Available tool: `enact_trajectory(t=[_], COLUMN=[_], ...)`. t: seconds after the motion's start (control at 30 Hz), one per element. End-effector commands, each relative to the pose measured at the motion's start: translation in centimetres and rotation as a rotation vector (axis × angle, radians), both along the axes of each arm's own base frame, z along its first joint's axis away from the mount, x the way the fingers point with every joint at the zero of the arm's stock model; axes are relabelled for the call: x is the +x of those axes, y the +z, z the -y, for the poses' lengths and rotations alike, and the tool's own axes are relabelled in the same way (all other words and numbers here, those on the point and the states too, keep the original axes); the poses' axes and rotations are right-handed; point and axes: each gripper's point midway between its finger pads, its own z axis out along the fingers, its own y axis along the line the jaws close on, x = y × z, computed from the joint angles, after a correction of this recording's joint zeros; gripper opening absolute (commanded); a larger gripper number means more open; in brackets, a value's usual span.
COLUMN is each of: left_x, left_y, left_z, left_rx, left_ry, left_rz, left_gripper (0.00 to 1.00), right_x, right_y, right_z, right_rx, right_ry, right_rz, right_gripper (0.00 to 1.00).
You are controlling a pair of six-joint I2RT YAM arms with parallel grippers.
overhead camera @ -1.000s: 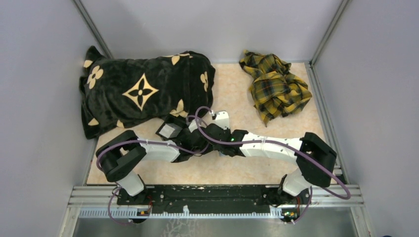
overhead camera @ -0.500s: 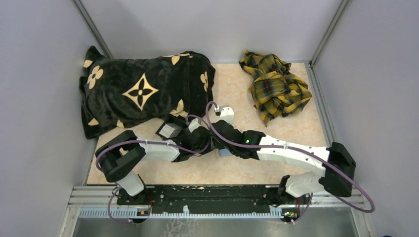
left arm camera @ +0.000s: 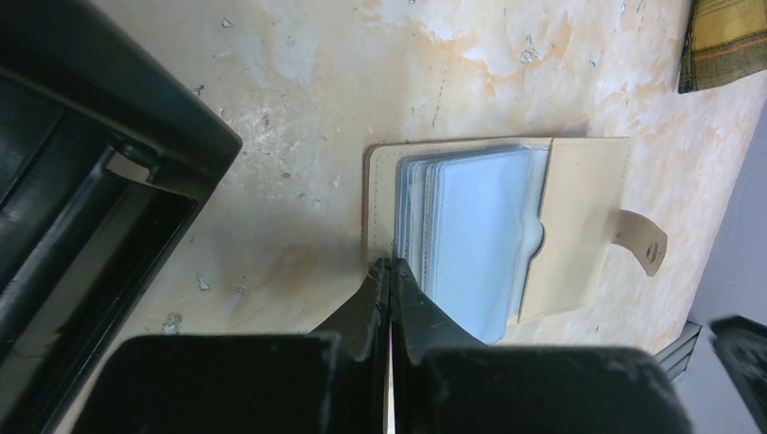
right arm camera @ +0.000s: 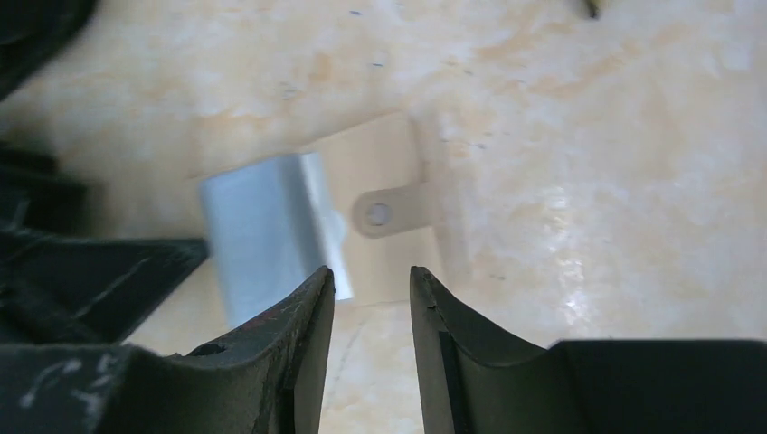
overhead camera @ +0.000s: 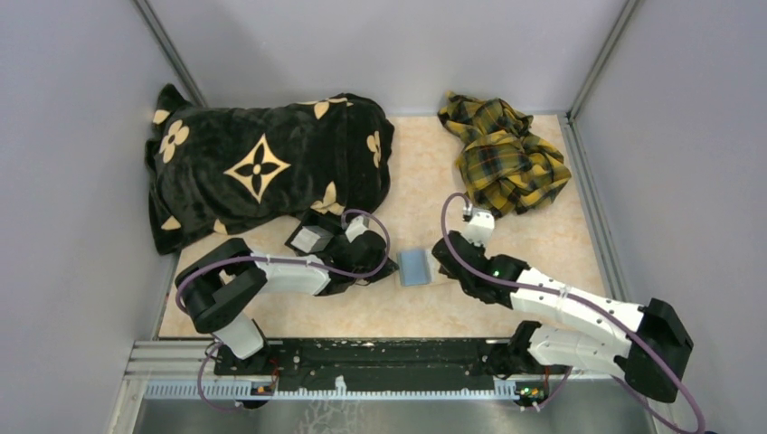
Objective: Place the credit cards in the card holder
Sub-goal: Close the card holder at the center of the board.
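The tan card holder [overhead camera: 417, 267] lies open on the table, its clear bluish sleeves [left arm camera: 475, 235] facing up and its closing tab [left arm camera: 640, 240] pointing away from my left arm. Whether a credit card sits in the sleeves I cannot tell. My left gripper [left arm camera: 391, 264] is shut on the holder's near edge, beside the sleeves. My right gripper [right arm camera: 371, 280] hovers open just right of the holder [right arm camera: 380, 172], with nothing between its fingers. A pale grey card-like piece [overhead camera: 314, 239] rests in the black tray [overhead camera: 318, 217].
The black tray [left arm camera: 108, 154] stands close to the left of the holder. A black blanket with tan flowers [overhead camera: 262, 167] covers the back left. A yellow plaid cloth [overhead camera: 502, 158] lies at the back right. Grey walls enclose the table.
My right arm has drawn back to the right, off the card holder, which now shows in the top view. Its jaws stand open. The left arm has stayed put.
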Motion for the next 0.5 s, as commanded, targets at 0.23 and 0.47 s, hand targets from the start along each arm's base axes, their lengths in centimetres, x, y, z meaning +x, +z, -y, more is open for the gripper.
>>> enact_trajectory(t=[0.23, 0.47], left_x=[-4.6, -4.8], left_y=[-8.4, -8.9], left_z=[-7.8, -8.8], left_rx=[0.309, 0.309], left_ry=[-0.007, 0.0], left_rz=[-0.206, -0.224], left_gripper=[0.0, 0.0], right_x=[1.2, 1.4], right_y=[-3.8, -6.2], right_z=[4.4, 5.9], right_rx=[0.108, 0.128], right_ry=[-0.236, -0.318], right_rz=[-0.032, -0.068], right_gripper=[0.33, 0.3])
